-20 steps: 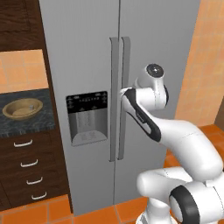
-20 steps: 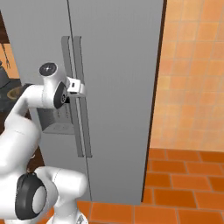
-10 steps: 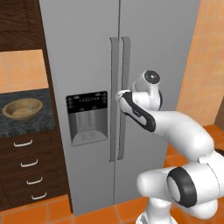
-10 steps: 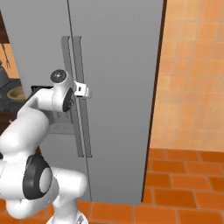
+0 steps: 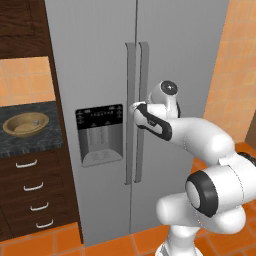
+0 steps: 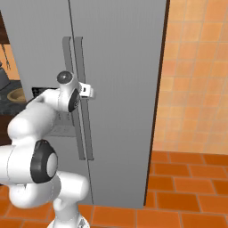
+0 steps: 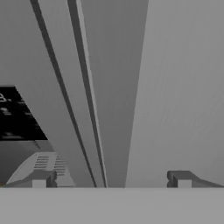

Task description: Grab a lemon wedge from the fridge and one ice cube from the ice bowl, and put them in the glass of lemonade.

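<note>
Left base view: my tool (image 5: pixel 134 107) is up against the fridge (image 5: pixel 100 60), right at the two long handles where the doors meet. Both doors look shut. The ice bowl (image 5: pixel 26 123) sits on the surface (image 5: pixel 30 142) well off to the tool's left, past the dispenser recess (image 5: pixel 100 135). Bowl contents too small to make out from here. No lemon wedge and no glass of lemonade anywhere I can see.

Right base view: tool (image 6: pixel 90 91) is level with the upper half of the right door handle (image 6: pixel 84 89), touching it or just short of it; can't tell which. Bowl edge peeks out behind my arm. Door seam is closed top to bottom.

Hand view: both fingertips (image 7: pixel 41 178) are spread as wide as they go, nothing between them, nothing held. The handle pair (image 7: pixel 83 109) runs up the frame between the tips, closer to the left one, so I'm roughly straddling it but not centred. Dispenser panel is off to the left of the tool.

Status, my read: nothing delivered. I'm on step one, getting a hold on a door handle. Remaining: close on the handle, pull the door open, find and grab the wedge, drop it in the glass, then fetch one cube from the bowl and drop that too.
</note>
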